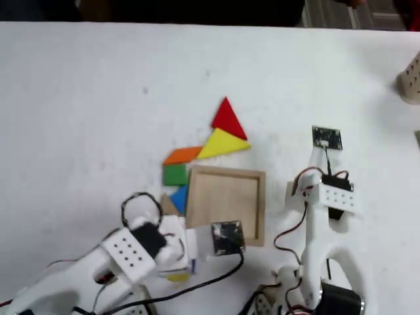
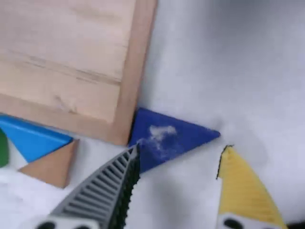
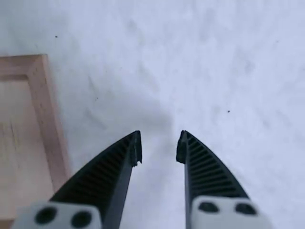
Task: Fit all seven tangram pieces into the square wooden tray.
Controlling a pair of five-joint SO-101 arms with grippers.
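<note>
High view: the square wooden tray (image 1: 261, 210) sits on the white table (image 1: 98, 98), its floor bare and every piece outside it. A red triangle (image 1: 228, 118) and a yellow triangle (image 1: 223, 144) lie beyond its far edge. An orange parallelogram (image 1: 182, 155), a green square (image 1: 175, 174), a light-blue triangle (image 1: 178, 198) and a tan triangle (image 1: 168, 205) run down its left side. In the left wrist view, the left gripper (image 2: 178, 150) hangs open, one finger grey and one yellow, over a dark-blue triangle (image 2: 171, 136) lying just beside a tray corner, with the grey tip at that piece's edge. The right gripper (image 3: 158, 145) hovers over bare table to the tray's right, fingers parted and holding nothing.
</note>
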